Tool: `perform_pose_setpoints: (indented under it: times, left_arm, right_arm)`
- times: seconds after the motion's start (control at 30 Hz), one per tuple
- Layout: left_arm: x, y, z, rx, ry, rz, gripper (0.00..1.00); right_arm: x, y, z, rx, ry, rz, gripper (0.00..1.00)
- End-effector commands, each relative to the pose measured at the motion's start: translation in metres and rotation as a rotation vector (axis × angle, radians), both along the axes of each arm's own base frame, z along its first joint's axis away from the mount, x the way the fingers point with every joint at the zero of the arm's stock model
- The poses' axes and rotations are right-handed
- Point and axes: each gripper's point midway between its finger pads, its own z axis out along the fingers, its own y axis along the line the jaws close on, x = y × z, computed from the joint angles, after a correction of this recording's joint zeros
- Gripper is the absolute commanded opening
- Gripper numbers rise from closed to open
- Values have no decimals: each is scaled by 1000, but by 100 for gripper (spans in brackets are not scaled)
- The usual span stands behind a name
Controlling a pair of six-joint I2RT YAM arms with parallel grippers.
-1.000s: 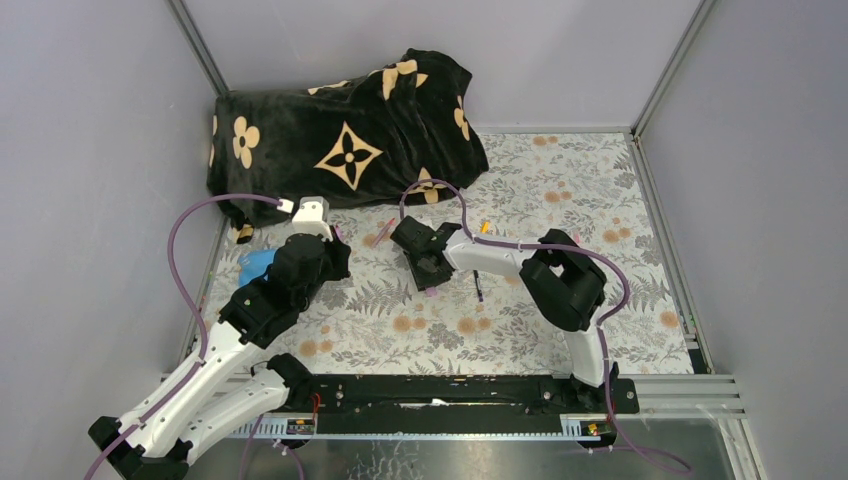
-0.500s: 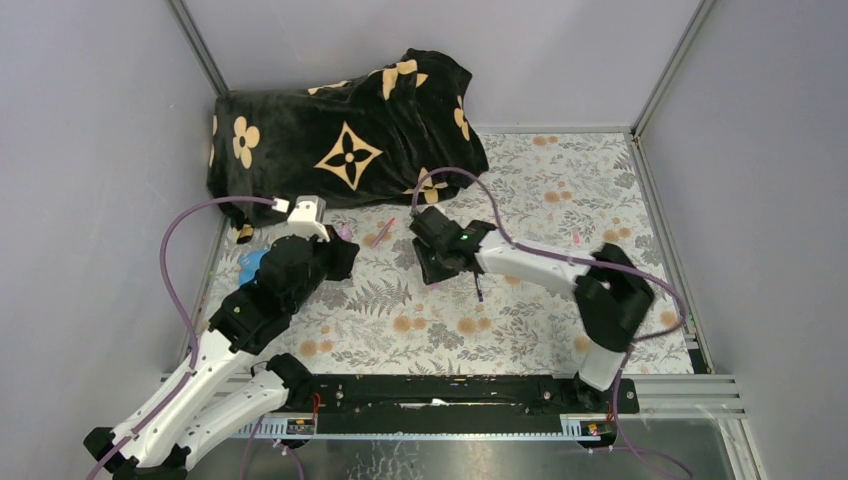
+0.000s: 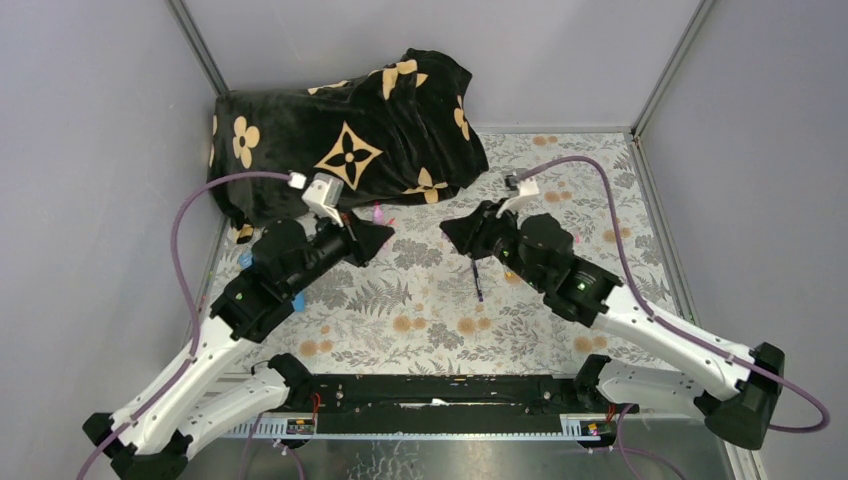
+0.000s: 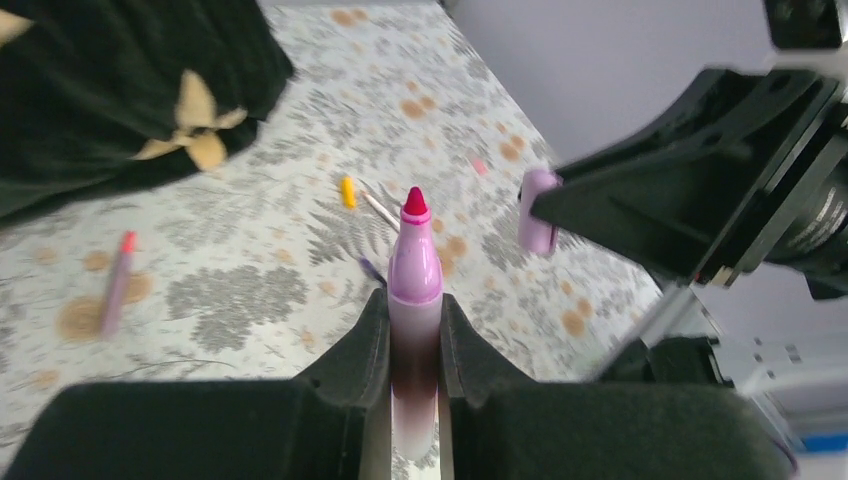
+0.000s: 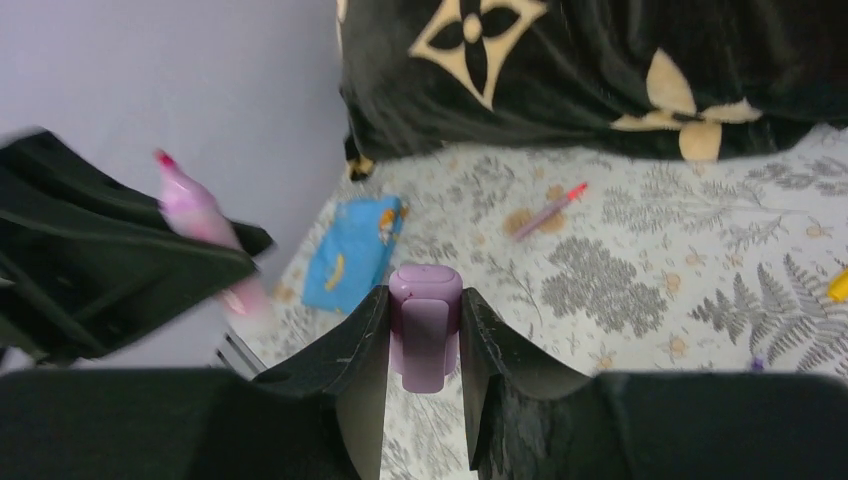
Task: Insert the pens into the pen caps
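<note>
My left gripper [image 4: 414, 312] is shut on a pink pen [image 4: 414, 280] whose red tip points forward. My right gripper [image 5: 425, 312] is shut on a lilac cap [image 5: 425, 325]. In the top view the left gripper [image 3: 378, 238] and the right gripper [image 3: 452, 232] face each other above the mat, a short gap apart. The cap also shows in the left wrist view [image 4: 537, 208], right of the pen tip. The held pen also shows in the right wrist view [image 5: 195, 215], left of the cap. A dark blue pen [image 3: 477, 283] lies on the mat.
A black flowered blanket [image 3: 350, 140] fills the far left. A blue card [image 5: 352, 250] lies by the left wall. A lilac pen with a red tip [image 5: 548, 212], a white pen [image 4: 380, 212], an orange-yellow cap [image 4: 347, 191] and a small pink cap [image 4: 479, 166] lie on the mat.
The right arm has swung out to the right and lifted its gripper off the mat with the cap. The left gripper has moved right and farther, so both now face each other.
</note>
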Motion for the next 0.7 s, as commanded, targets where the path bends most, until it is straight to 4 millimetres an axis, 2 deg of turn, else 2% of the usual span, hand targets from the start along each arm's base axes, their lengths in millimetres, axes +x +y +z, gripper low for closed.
perform_pose_setpoints:
  times: [0.0,0.1,0.2,0.33,0.67]
  left_arm:
    - [-15,-41,20,-62,-68,-191,0]
    - [-21,-61,12,-31,-65,-240,0]
    - [-27,-84,3,8,-67,-287,0]
    - [-29,-104,-3,42,-73,-326,0]
    - [-25,-123,-14,78,-55,-353,0]
  right_arm:
    - [-3,-27,71,262,-131,-88,7]
    - [-13,-43,93,334,-190,-97,7]
    - [-12,-57,100,371,-203,-149,5]
    - [-10,-62,100,366,-203,-176,5]
    - [0,-62,88,337,-149,-228,5]
